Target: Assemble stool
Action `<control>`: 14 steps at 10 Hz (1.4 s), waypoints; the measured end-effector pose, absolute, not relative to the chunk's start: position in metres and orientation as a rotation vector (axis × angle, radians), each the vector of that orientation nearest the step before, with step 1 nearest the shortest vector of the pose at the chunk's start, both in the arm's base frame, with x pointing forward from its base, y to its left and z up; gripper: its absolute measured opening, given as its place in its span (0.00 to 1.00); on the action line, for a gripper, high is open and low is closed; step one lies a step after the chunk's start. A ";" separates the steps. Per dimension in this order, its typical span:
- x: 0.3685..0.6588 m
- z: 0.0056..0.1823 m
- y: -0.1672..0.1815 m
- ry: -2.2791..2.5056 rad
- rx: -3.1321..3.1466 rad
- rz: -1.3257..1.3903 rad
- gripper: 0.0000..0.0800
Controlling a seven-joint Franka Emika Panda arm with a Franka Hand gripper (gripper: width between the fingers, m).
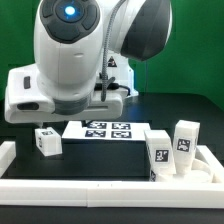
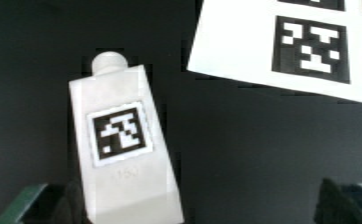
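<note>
White plastic frame rail [image 1: 100, 188] lies nearest us. Beyond it on the right, a chunky white tagged plastic stool leg [image 1: 157, 157] stands beside a second leg [image 1: 185, 146]; a third leg [image 1: 45, 142] lies left. Farther sits the thin flat white marker board [image 1: 100, 130]. In the wrist view we see the claw [image 2: 196, 206] spread wide, gripping nothing, with a lying leg [image 2: 121, 140] between its fingers [image 2: 32, 205], touching neither.

**Arm and Edges Hid Much of the Scene**

In the wrist view the gripper [image 2: 196, 204] showed only as two dark, blurred fingertips [image 2: 32, 203] cut by the picture's edge. The same edge cut off the broader end of the leg [image 2: 117, 140]. The marker board [image 2: 284, 45] ran out at a corner, some tags only partly seen. In the exterior view the arm [image 1: 75, 50] ran past the top edge and covered the gripper almost wholly.
</note>
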State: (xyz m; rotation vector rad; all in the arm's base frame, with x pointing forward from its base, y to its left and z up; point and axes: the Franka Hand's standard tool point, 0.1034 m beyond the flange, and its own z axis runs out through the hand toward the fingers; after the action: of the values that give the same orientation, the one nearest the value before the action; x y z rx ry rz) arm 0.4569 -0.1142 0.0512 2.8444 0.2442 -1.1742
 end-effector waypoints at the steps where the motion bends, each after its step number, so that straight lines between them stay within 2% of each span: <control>1: 0.452 0.045 -0.121 0.255 2.826 -1.195 0.81; 4: 0.437 0.029 -0.147 0.268 2.758 -1.245 0.81; 7: 0.439 0.029 -0.144 0.242 2.749 -1.244 0.81; 10: 0.447 0.010 -0.148 0.151 2.674 -1.314 0.81; 11: 0.445 0.008 -0.145 0.149 2.669 -1.317 0.75; 12: 0.446 0.009 -0.146 0.147 2.670 -1.316 0.75; 13: 0.445 0.009 -0.147 0.145 2.670 -1.317 0.53; 14: 0.445 0.009 -0.146 0.145 2.670 -1.318 0.53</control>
State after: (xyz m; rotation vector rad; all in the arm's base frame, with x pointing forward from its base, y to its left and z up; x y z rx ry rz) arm 0.4453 -0.1465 0.0089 2.6698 0.1449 -1.3179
